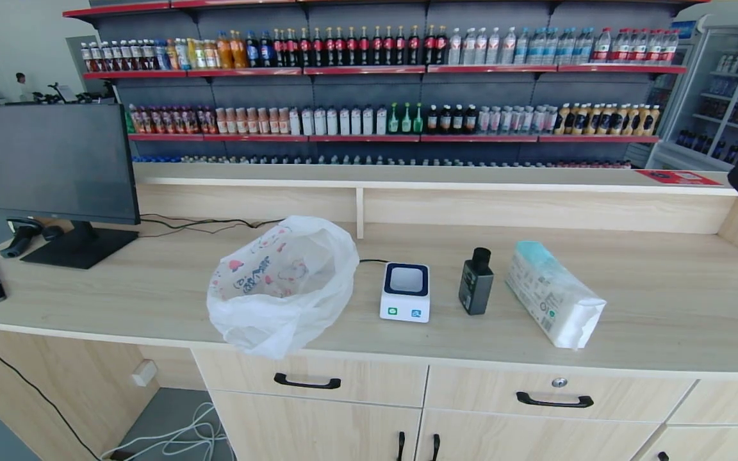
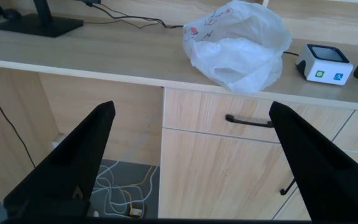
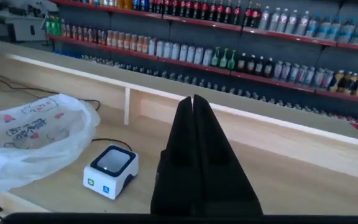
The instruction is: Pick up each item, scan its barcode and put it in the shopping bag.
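A white printed shopping bag (image 1: 282, 282) (image 2: 238, 43) (image 3: 30, 134) lies open on the wooden counter (image 1: 664, 307). To its right stand a small white barcode scanner (image 1: 405, 291) (image 2: 325, 62) (image 3: 110, 171), a dark bottle (image 1: 476, 282) with a black cap, and a white wrapped tissue pack (image 1: 553, 294) lying flat. My left gripper (image 2: 191, 109) is open and holds nothing; it hangs below the counter's front edge, facing the drawers. My right gripper (image 3: 193, 102) is shut and holds nothing; it is raised above the counter to the right of the scanner.
A monitor (image 1: 55, 160) stands at the counter's back left, with a handheld scanner (image 1: 20, 237) and cables beside it. A raised ledge (image 1: 433, 186) runs along the back of the counter. Shelves of bottles (image 1: 375, 83) fill the wall behind. Drawers with black handles (image 1: 555, 400) front the counter.
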Controlling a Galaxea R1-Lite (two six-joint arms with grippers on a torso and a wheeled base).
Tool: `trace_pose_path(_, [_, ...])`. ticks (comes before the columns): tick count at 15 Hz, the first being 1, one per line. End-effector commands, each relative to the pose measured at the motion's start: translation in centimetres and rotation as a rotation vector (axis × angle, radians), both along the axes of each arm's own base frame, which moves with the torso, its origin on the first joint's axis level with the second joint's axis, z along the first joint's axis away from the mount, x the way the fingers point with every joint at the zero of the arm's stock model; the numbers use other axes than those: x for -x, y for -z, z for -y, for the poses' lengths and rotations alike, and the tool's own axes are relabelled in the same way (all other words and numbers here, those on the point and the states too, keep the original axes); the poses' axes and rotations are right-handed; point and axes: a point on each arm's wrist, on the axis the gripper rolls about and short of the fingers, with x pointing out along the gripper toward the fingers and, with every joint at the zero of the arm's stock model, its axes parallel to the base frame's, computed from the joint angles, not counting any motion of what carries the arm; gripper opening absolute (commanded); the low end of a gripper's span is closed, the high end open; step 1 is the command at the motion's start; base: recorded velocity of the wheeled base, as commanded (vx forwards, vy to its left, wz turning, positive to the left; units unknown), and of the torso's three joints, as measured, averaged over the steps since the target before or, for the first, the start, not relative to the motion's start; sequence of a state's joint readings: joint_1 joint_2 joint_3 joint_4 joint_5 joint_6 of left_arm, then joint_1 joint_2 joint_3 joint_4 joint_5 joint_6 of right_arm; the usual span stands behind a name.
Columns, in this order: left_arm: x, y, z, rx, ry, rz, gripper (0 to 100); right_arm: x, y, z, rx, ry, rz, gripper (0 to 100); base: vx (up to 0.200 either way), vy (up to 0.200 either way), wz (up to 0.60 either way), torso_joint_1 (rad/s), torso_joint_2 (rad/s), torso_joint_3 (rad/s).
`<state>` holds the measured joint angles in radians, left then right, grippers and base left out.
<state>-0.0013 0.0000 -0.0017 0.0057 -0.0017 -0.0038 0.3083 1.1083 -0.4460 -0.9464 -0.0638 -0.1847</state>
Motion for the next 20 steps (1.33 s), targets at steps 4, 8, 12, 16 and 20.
trace_pose_path(4, [0.0,0.0,0.0,0.001,0.0,-0.001,100,-5.5,4.8,-6.6,0.069,-0.115,-0.226,100,0.0,0.0,0.0,0.0,0.0,0.0])
trace_pose_path(8, [0.0,0.0,0.0,0.001,0.0,-0.001,100,-7.9,6.7,-7.2,0.012,-0.097,-0.284,100,0.0,0.0,0.0,0.0,0.0,0.0])
trace_pose_path(12, [0.0,0.0,0.0,0.001,0.0,-0.001,100,-10.4,9.1,-7.4,-0.043,-0.067,-0.307,100,0.0,0.0,0.0,0.0,0.0,0.0])
trace_pose_path(16, [0.0,0.0,0.0,0.001,0.0,-0.001,100,-12.4,12.0,-7.4,-0.109,-0.043,-0.376,100,0.0,0.0,0.0,0.0,0.0,0.0])
trace_pose_path(20, [0.0,0.0,0.0,0.001,0.0,-0.001,100,-17.0,14.9,-10.2,-0.189,-0.053,-0.249,100,0.0,0.0,0.0,0.0,0.0,0.0])
